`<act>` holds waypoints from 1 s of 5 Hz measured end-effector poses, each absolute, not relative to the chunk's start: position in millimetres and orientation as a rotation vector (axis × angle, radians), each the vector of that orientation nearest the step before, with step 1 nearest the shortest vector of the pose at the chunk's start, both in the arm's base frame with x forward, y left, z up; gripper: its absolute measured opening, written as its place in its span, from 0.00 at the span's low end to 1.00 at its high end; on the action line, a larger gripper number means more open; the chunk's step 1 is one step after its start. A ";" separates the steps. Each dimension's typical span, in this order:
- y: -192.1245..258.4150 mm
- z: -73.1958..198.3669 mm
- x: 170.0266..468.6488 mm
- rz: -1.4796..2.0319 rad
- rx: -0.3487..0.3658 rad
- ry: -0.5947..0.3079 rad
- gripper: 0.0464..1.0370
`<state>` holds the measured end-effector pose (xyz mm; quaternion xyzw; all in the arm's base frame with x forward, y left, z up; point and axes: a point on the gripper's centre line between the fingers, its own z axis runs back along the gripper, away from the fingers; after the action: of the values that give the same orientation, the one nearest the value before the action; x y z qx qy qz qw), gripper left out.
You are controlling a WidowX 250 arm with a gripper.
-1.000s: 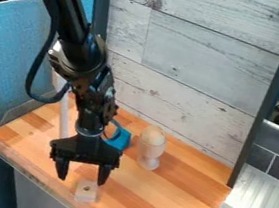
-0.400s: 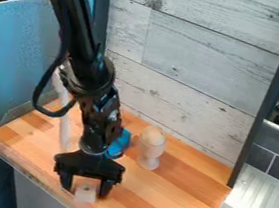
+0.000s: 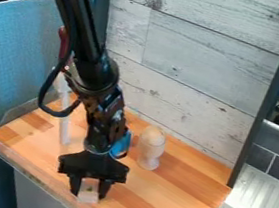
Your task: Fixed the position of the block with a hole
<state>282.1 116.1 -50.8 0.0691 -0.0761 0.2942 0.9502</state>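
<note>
Gripper Closes In on Both Sides of Small Block at Counter's Front

A black two-finger gripper (image 3: 89,192) hangs over the near left part of a wooden counter (image 3: 160,196), its fingers drawn in and set against the left and right sides of a small pale block (image 3: 88,197). The block rests low between the fingertips, near the counter's front edge, with its front face in view; whether it bears on the wood or is slightly raised cannot be told.

Behind and to the right of the gripper, well apart from it, a pale footed cup (image 3: 150,156) stands upright, a rounded tan piece (image 3: 153,136) seated in its top.

The black arm (image 3: 82,20) enters from the upper left, slants down and to the right to a thick joint, then drops more steeply to the gripper, whose fingers point down. A black cable (image 3: 43,94) loops out on the arm's left side in the picture. Partly hidden behind the arm are a blue object (image 3: 122,145) and, to its left, a slim white rod (image 3: 64,128).
</note>
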 end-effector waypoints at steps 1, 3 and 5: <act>116.9 -49.7 278.6 0.607 0.109 -0.109 0.54; 122.6 -21.7 292.8 0.595 0.064 -0.122 0.54; 132.8 -8.6 302.8 0.496 0.114 -0.175 0.54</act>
<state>302.8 132.8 -8.6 0.0564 -0.0864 0.2452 0.9640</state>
